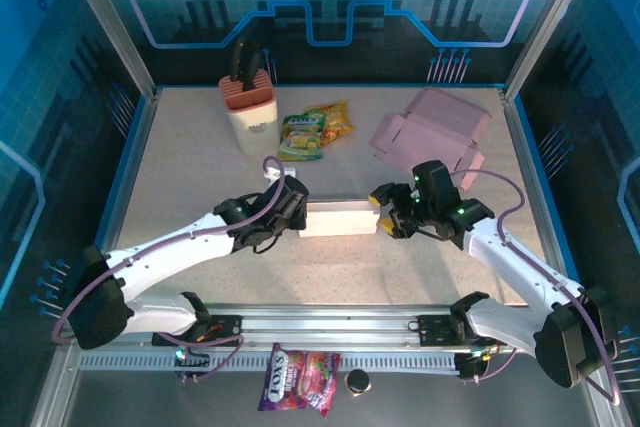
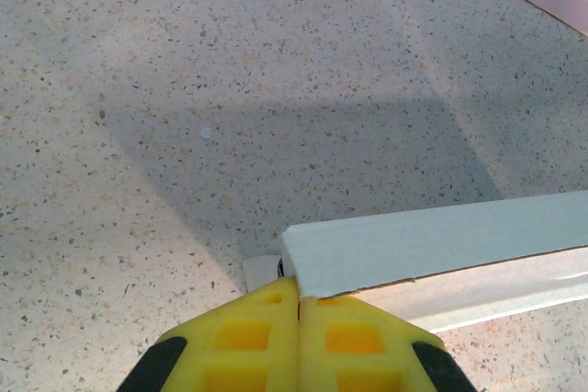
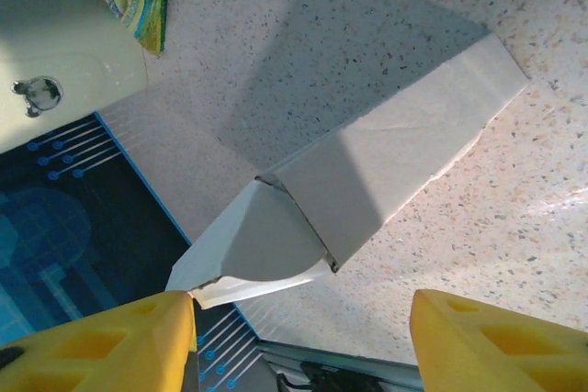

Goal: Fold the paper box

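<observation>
Closest in, at six o'clock below the rail, a candy packet lies off the working surface. Out at eleven o'clock stands a pink-topped holder, with snack bags just beside it toward twelve.

Coming in from eight o'clock, the left fingers are pressed fully together, and the near corner of the paper box meets their seam, so they appear to pinch its thin edge. That white box lies on its side at the centre of the surface, running from nine to three between the two arms.

At its three o'clock end the right fingers stand well apart and hold nothing; the tapered end flap juts out between them, its tip touching or nearly touching one pad. Pink flattened cardboard sits at one o'clock, untouched.

By my reading the step in hand is closing that end. Next, the right fingers need to catch or push the flap and tuck it inward while the left side steadies the body.
</observation>
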Robot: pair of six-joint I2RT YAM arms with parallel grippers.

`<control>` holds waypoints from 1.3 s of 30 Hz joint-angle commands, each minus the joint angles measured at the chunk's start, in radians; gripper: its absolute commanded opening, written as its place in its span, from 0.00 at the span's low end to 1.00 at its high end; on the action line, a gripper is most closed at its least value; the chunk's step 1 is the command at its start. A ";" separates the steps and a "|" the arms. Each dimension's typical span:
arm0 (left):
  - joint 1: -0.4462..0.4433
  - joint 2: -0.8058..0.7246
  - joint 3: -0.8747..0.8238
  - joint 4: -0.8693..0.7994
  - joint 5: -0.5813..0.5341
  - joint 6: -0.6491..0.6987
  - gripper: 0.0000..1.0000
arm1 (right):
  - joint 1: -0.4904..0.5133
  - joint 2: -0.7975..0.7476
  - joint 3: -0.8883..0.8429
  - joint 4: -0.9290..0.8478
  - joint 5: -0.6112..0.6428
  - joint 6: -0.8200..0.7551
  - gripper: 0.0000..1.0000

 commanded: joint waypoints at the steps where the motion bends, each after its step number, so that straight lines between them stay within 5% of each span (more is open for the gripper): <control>1: -0.017 0.035 -0.039 -0.133 0.050 -0.014 0.00 | -0.024 -0.024 -0.041 0.089 -0.018 0.069 0.62; 9: -0.022 0.015 -0.047 -0.135 0.053 -0.013 0.00 | -0.048 -0.020 -0.090 0.151 -0.021 0.072 0.53; 27: -0.032 0.021 -0.045 -0.128 0.049 -0.020 0.00 | -0.062 -0.020 -0.109 0.272 -0.011 0.153 0.60; 39: -0.031 0.012 -0.043 -0.128 0.059 -0.021 0.00 | -0.077 0.003 -0.154 0.265 -0.017 0.137 0.41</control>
